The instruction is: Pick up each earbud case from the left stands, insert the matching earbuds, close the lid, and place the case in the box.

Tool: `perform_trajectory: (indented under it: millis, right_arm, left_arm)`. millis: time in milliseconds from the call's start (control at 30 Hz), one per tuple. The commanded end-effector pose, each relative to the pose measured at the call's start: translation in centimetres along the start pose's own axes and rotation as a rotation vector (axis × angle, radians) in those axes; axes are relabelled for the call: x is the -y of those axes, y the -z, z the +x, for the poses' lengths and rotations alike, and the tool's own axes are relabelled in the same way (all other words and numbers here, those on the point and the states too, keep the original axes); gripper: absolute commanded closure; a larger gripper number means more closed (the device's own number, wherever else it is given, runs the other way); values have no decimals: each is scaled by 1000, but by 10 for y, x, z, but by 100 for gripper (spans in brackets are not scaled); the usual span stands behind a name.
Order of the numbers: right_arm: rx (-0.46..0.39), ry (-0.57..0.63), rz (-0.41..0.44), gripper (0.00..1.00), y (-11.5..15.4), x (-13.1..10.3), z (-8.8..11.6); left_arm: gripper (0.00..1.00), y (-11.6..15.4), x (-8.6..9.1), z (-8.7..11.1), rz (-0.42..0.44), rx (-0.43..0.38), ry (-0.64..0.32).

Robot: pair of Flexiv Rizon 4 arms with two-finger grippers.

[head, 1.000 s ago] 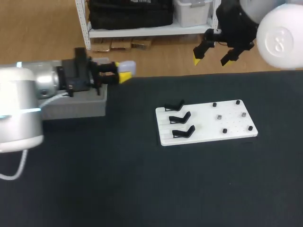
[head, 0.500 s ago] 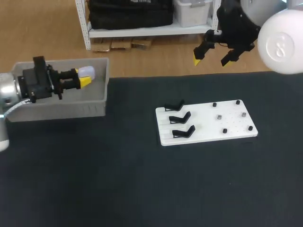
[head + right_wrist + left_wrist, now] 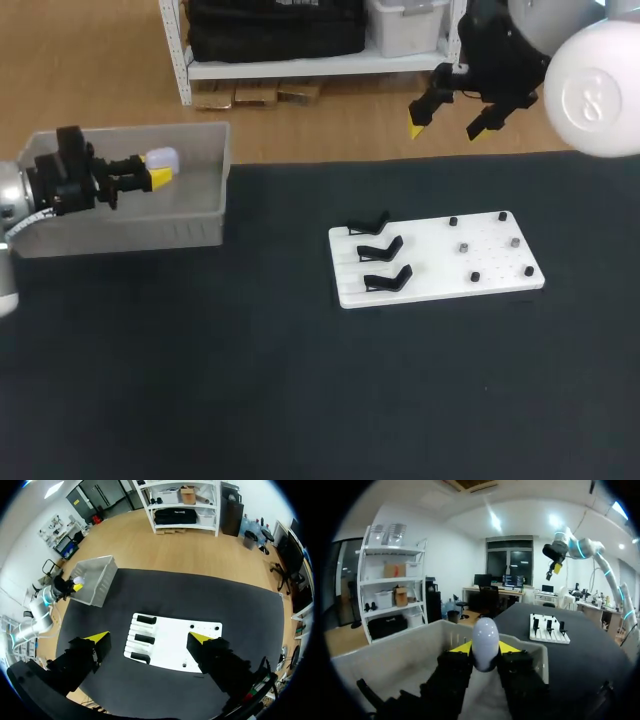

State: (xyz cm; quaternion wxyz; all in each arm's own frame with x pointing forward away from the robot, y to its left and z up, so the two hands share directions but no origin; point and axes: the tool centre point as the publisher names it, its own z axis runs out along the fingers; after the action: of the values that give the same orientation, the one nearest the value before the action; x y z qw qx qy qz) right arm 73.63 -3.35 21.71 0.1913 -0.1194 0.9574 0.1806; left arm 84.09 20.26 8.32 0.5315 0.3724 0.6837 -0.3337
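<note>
- Left gripper (image 3: pixel 152 178), seen from above, is clenched on a pale, egg-shaped earbud case (image 3: pixel 163 158), holding it over the inside of the grey plastic box (image 3: pixel 205 235). The right gripper (image 3: pixel 448 118) hangs splayed, well apart from the white board (image 3: pixel 440 255) and its three black stands (image 3: pixel 378 255).
- Left wrist view: the case (image 3: pixel 485 639) sits upright, pinched between both yellow fingertips (image 3: pixel 462 647), with the box wall (image 3: pixel 395 647) ahead.
- Right wrist view: the fingers are spread wide, high over the board (image 3: pixel 172 645).
</note>
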Motion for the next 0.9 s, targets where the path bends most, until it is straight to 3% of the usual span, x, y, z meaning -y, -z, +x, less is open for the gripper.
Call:
perform_trajectory:
  millis: [33,67,100,333,567,767,900]
  right_arm:
    - [6,-2,3,0,1,0,2]
    - [6,-2,3,0,1,0,2]
    - [6,-2,3,0,1,0,2]
    - [6,-2,3,0,1,0,2]
    - [6,-2,3,0,1,0,2]
    - [6,-2,3,0,1,0,2]
    - [6,-2,3,0,1,0,2]
  left_arm:
    - [41,-3,-5,7,2,9,8]
    - [3,-3,-5,8,2,8,12]
    - [0,-3,-5,8,3,8,12]
    - [0,-2,6,-2,20,14,-22]
    - [0,-8,45,-30,40,-51,-60]
    - [0,-14,83,-38,29,-101,-40]
    - [0,-14,83,-38,29,-101,-40]
